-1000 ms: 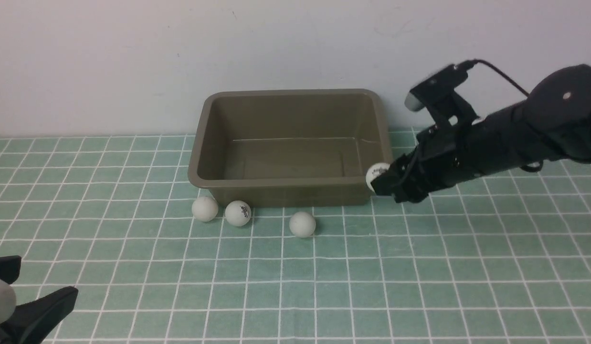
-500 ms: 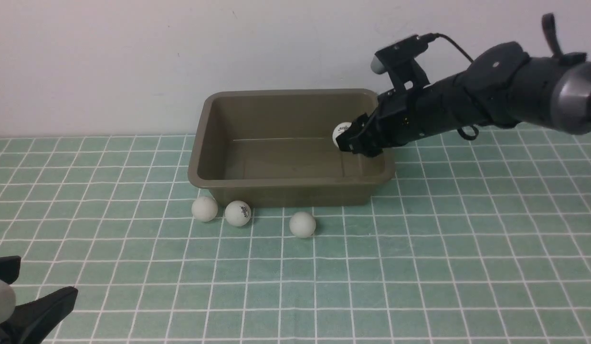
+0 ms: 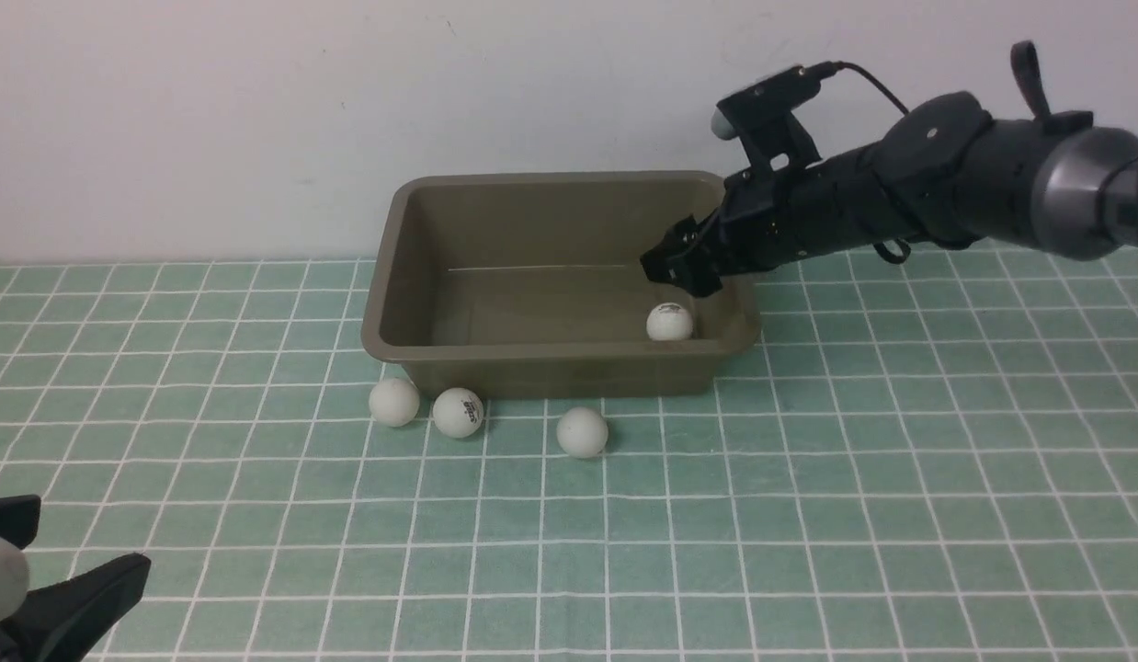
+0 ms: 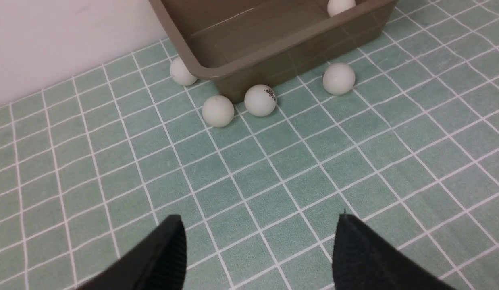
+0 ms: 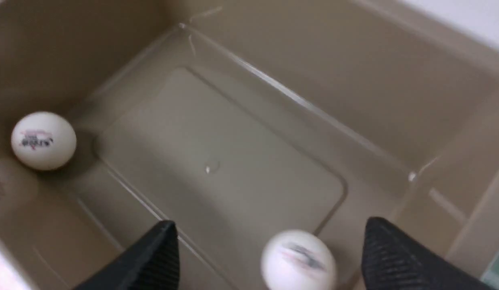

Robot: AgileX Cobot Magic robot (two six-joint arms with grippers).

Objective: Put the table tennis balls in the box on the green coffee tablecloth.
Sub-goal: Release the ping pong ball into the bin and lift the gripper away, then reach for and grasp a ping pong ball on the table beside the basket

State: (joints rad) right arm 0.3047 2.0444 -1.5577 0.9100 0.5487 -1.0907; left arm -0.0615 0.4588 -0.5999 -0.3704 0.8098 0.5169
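The olive-brown box (image 3: 390, 276) stands on the green coffee tablecloth (image 3: 808, 506) by the back wall. My right gripper (image 3: 668, 265) hangs open over the box's right end. Just below it, free of the fingers, is a table tennis ball (image 3: 669, 322), blurred in the right wrist view (image 5: 298, 259). Another ball (image 5: 44, 140) rests against an inner wall. Three balls (image 3: 394, 402) (image 3: 458, 411) (image 3: 582, 431) lie in front of the box. One more ball (image 4: 182, 72) sits beside the box's left corner. My left gripper (image 4: 260, 225) is open and empty at the near left.
A plain white wall runs right behind the box. The right arm (image 3: 946, 193) reaches in from the right above the cloth. The cloth between my left gripper (image 3: 68, 547) and the three balls holds nothing.
My right gripper carried a ball from the box's front right corner up over the rim, then opened. The ball has dropped out of the fingers into the box. The left arm stayed still.
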